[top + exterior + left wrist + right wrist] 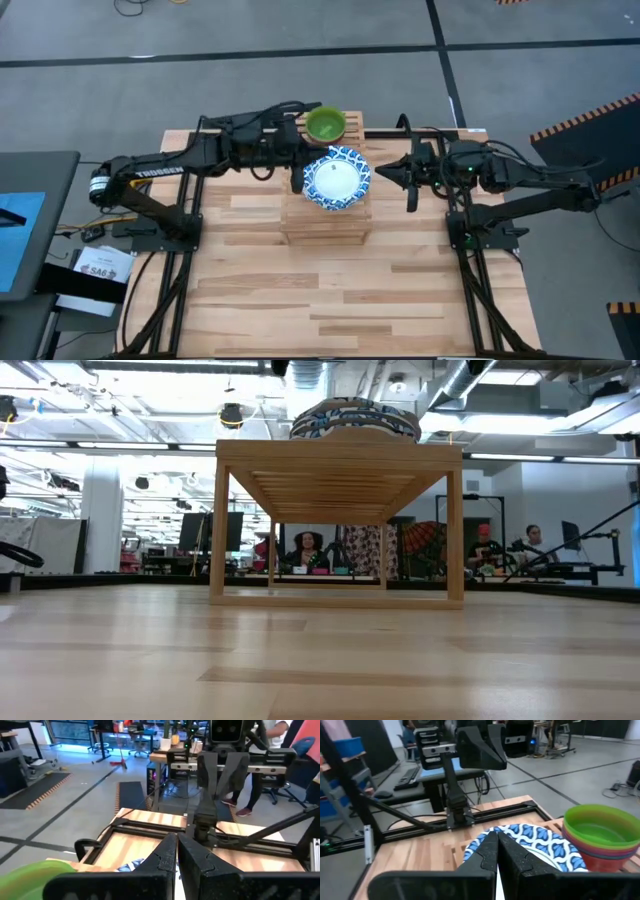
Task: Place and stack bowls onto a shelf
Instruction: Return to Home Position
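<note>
The left gripper [176,841] hangs over the shelf's left long side, level with the blue patterned bowls [337,180]. Its two fingers are pressed together with nothing between them.

The shelf [325,228] stands mid-table. Its long axis runs from the table's far edge toward the near one, so a long side faces each arm. The stack with the green bowl [325,124] on top sits at the shelf's far end. The patterned stack sits about midway along the shelf, just beside the green one. All the bowls are upright, mouths up.

The right gripper [496,836] points at the shelf's right long side, a little clear of it. Its fingers are likewise closed on nothing.

The right wrist view alone shows orange, pink and purple rims under the green bowl. The low view looks along the shelf under its slats and shows only the patterned stack, not the green one.

The table [300,300] is pale butcher-block wood. Around it lies grey floor with dark tape lines and hazard-striped mats [590,115]. Beyond the shelf's legs, in the low view, people [306,550] sit at desks in a bright workshop.
</note>
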Tool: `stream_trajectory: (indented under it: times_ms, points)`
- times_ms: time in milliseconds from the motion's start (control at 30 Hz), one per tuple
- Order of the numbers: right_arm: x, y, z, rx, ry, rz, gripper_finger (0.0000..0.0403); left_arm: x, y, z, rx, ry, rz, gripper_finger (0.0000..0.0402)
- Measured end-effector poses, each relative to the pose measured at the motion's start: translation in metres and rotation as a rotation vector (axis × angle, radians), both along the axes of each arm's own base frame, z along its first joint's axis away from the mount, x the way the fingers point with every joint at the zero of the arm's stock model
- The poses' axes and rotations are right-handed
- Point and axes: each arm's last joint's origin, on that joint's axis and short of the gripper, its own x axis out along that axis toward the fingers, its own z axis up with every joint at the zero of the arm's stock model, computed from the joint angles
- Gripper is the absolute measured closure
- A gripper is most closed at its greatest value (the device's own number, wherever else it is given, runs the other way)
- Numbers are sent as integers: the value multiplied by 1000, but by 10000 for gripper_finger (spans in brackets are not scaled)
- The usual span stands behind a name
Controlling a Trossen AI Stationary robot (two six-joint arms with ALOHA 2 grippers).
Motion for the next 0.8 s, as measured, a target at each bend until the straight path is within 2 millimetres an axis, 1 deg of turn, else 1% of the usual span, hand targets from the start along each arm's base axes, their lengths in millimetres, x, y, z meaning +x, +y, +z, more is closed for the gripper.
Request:
stream_trajectory:
  times_ms: [100,200,267,333,433,500,567,667,800]
  points:
    - [-2,0,2,1,-10,14,375,1,-6,0,-1,5,-21,401]
    - [-2,0,1,9,-10,14,375,-3,-12,2,1,15,-64,401]
    - [-3,0,2,8,-14,14,375,-10,-15,3,18,44,-79,401]
    - [-3,0,3,10,-24,14,375,-19,-18,0,30,17,-88,401]
    - [-3,1,2,33,-23,14,375,-45,-22,-15,9,-91,-84,401]
    - [-3,1,3,38,-25,13,375,-67,-26,-29,-5,-184,-80,401]
    - [-3,1,3,37,-25,13,375,-88,-29,-44,-25,-240,-78,401]
    - [-3,0,2,37,-21,11,375,-119,-34,-70,-75,-272,-74,401]
    - [-2,0,2,37,-18,12,375,-151,-41,-103,-133,-291,-68,401]
